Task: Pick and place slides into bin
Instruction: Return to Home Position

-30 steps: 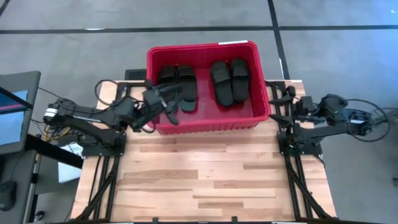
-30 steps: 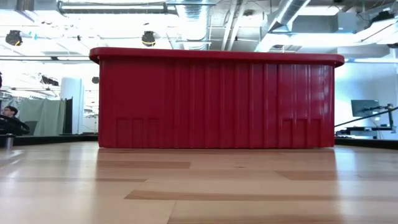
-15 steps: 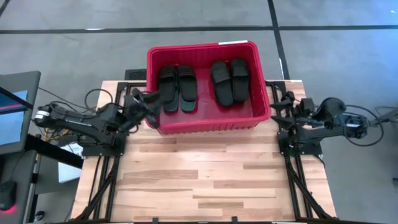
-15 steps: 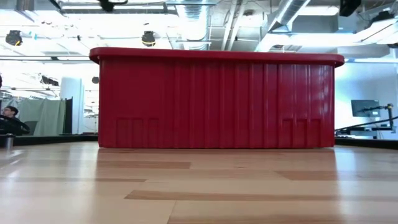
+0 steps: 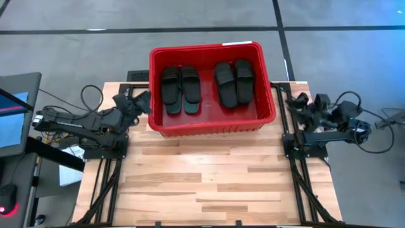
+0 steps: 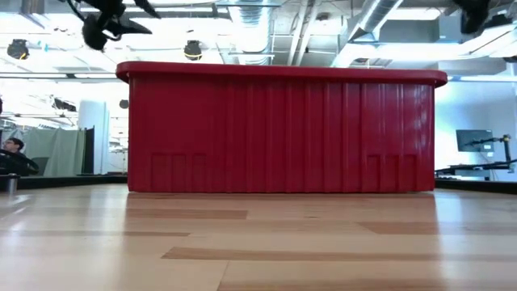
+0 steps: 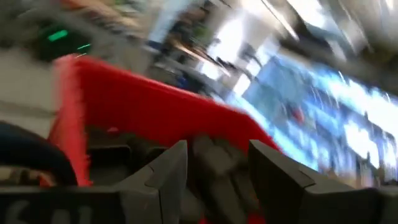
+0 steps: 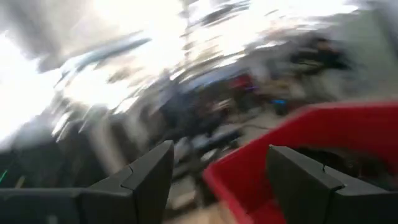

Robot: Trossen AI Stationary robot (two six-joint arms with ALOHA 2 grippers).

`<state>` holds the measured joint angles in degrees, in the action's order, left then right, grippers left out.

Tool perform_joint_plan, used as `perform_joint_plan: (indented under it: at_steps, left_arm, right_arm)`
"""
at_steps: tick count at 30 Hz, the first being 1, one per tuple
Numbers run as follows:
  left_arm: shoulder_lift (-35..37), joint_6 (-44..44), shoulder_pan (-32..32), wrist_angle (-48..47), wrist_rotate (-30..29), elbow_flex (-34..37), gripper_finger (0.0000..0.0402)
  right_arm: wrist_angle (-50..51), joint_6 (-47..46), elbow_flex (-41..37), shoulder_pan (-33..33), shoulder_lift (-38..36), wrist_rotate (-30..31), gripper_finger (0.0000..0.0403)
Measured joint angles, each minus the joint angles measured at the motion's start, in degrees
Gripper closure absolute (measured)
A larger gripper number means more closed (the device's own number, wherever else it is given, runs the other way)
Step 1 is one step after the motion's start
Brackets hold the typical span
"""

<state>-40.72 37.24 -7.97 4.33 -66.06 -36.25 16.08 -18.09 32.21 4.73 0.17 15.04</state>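
The red bin stands at the far middle of the table and fills the low view. Two pairs of black slides lie flat on its floor, one on the left and one on the right. A dark green bit shows at the near end of the left pair. My left gripper is open with nothing in it, just outside the bin's left wall; its wrist view looks over the rim at the slides. My right gripper is open beside the bin's right wall.
Bare wooden table top spreads out in front of the bin. Cables and arm frames line both table sides. A monitor stands off the left edge. The arms show at the top corners of the low view, the left and the right.
My left gripper has drawn back from over the bin's left part toward the table's left edge, sinking and rolling its wrist; it stays open. My right gripper has pulled back a little toward the right edge. The slides in the bin have kept still.
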Motion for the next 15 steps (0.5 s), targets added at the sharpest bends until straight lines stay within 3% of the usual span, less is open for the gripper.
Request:
perform_joint_plan:
  at_steps: [3,8,11,15]
  left_arm:
    - [-1.1,-18.74,-1.57,4.98,10.2,0.0,0.0246]
    - [-0.88,-43.66,-2.32,16.86,37.76,2.63,0.0246]
    - [0.8,-49.22,-1.46,23.86,45.3,7.11,0.0246]
    - [3.37,-49.56,1.79,34.68,53.29,14.54,0.0246]
  right_arm:
    - [-1.86,10.31,-0.61,0.17,0.41,-10.56,0.0163]
    - [-2.75,18.75,-4.72,0.14,0.0,-12.27,0.0163]
    - [-4.97,23.54,-6.98,0.14,0.07,-15.57,0.0163]
    - [-9.09,28.1,-9.23,0.14,0.02,-21.3,0.0163]
